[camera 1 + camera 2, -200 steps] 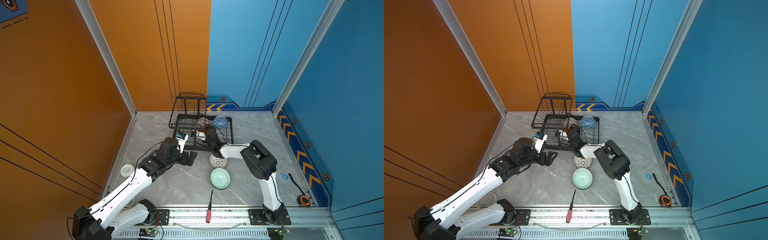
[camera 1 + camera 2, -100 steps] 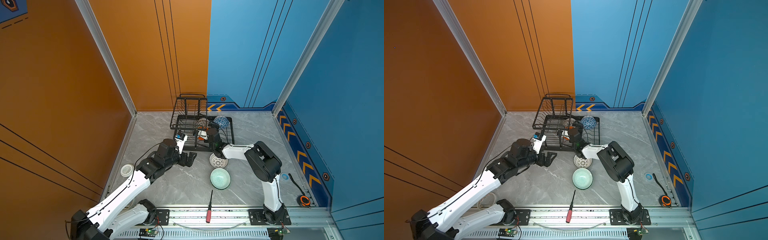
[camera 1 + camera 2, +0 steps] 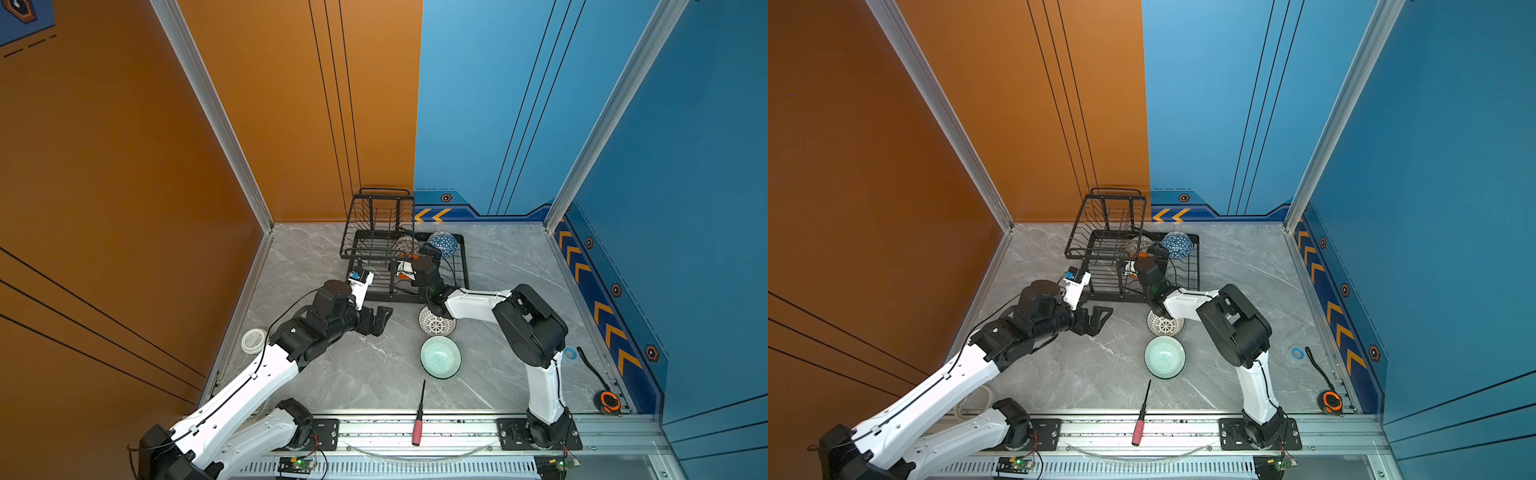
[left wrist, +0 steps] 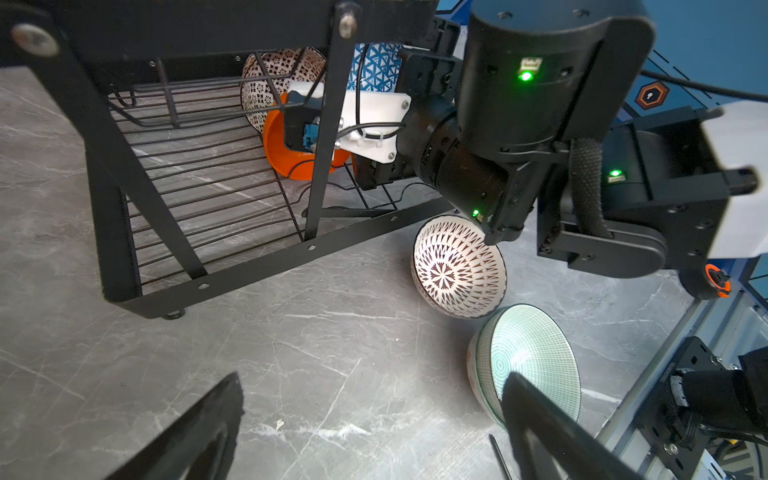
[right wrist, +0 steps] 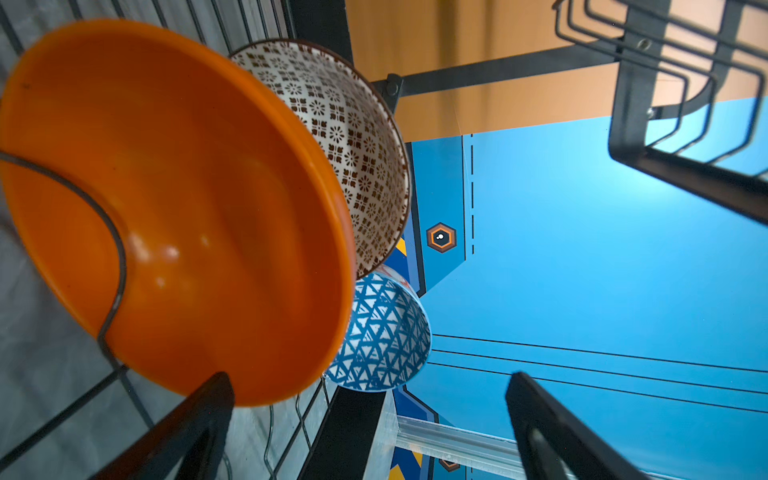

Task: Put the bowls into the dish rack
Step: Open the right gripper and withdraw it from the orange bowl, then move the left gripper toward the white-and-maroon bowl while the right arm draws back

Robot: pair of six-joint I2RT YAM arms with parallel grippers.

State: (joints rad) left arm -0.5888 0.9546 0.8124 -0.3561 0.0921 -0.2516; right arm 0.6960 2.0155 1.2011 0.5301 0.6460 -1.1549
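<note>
Currently 3 lean on edge in the black wire dish rack [image 4: 266, 268]: a plain orange bowl [image 5: 187, 208], a cream brown-flowered bowl [image 5: 353, 145] and a blue-white triangle-patterned bowl [image 5: 382, 332]. 2 sit upright on the grey marble table [image 4: 291, 374]: a white lattice-patterned bowl [image 4: 457, 270] and a pale mint bowl [image 4: 528, 357]. The left gripper [image 4: 372, 380] and the right gripper [image 5: 370, 376] both gape, empty.
</note>
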